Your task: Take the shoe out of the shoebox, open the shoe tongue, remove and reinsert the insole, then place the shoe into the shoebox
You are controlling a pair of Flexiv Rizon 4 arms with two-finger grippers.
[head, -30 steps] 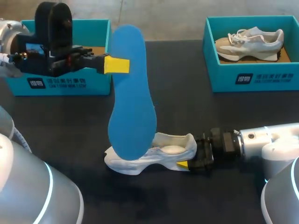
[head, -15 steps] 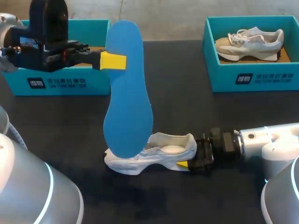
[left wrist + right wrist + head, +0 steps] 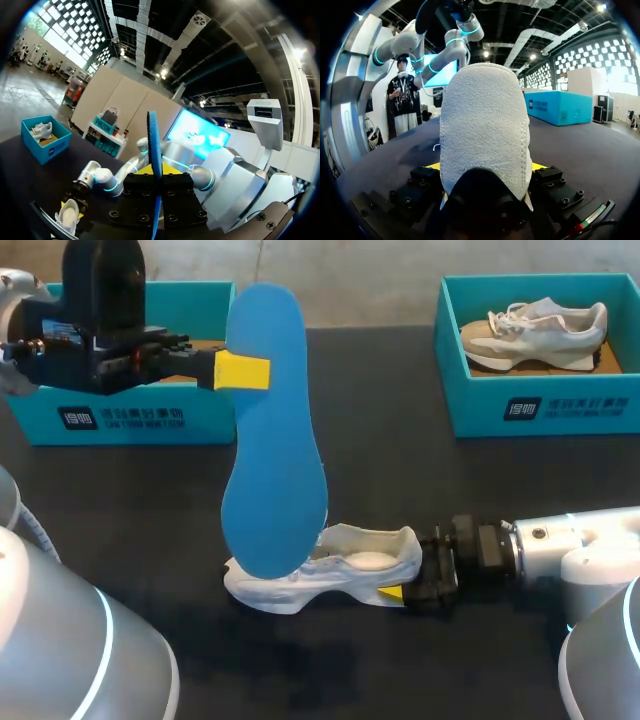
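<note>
My left gripper is shut on a blue insole, gripping its edge near one end. The insole hangs upright, and its low end overlaps the toe of the white shoe in the head view. In the left wrist view the insole stands edge-on between the fingers, with the shoe far below. The shoe rests on the black table, heel towards my right gripper. In the right wrist view the heel fills the gap, and the yellow fingertips sit against both sides.
A teal shoebox stands at the back left, partly hidden behind my left arm. At the back right, a second teal shoebox holds another pale shoe. Bare black table lies between the boxes and in front of the shoe.
The left gripper carried the insole slightly left and up, then held still. The shoe and the right arm have barely shifted.
</note>
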